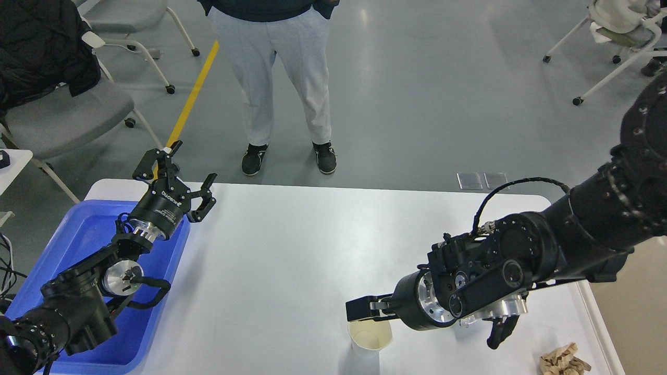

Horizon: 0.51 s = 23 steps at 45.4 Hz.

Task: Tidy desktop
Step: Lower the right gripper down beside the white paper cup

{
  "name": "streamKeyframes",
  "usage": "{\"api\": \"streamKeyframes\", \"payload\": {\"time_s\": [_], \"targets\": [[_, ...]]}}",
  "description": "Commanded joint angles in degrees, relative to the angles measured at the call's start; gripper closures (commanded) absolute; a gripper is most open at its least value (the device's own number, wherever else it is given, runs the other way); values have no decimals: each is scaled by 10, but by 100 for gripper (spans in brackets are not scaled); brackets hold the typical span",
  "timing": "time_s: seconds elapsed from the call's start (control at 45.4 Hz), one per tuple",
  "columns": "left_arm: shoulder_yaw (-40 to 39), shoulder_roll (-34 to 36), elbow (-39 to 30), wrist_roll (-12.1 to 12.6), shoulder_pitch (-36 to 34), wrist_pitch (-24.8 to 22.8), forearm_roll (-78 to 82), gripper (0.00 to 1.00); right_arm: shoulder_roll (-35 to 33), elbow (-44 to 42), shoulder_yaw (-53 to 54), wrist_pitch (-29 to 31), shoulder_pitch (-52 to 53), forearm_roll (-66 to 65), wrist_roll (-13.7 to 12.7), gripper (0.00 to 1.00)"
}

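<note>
White and nearly bare, the desktop [292,260] stretched before the robot; its right gripper [365,312] hung at the rim of a paper cup [370,336], grip impossible to tell; the left gripper [180,174] gaped over the blue tray [83,229]; lifting the cup seemingly came next.

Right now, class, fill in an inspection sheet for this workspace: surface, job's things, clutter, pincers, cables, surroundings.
Surface: white desktop, mostly bare.
Job's things: paper cup upright at the near edge; blue tray at the left.
Clutter: crumpled brown paper, near right corner.
Pincers: left pincer open above the tray's far corner; right pincer by the cup, state unclear.
Cables: black loop on the right arm.
Surroundings: standing person, wheeled chairs, yellow floor line.
</note>
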Motion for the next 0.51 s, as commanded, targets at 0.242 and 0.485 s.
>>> {"api": "streamKeyframes", "payload": {"time_s": [0.242,0.485], "targets": [[0,0,0,0,0,0,0,0,0,-23,1,-38,-60,2,0,0],[0,0,-1,0,0,0,0,0,0,-38,0,-59,-94,3,-2,0]]}}
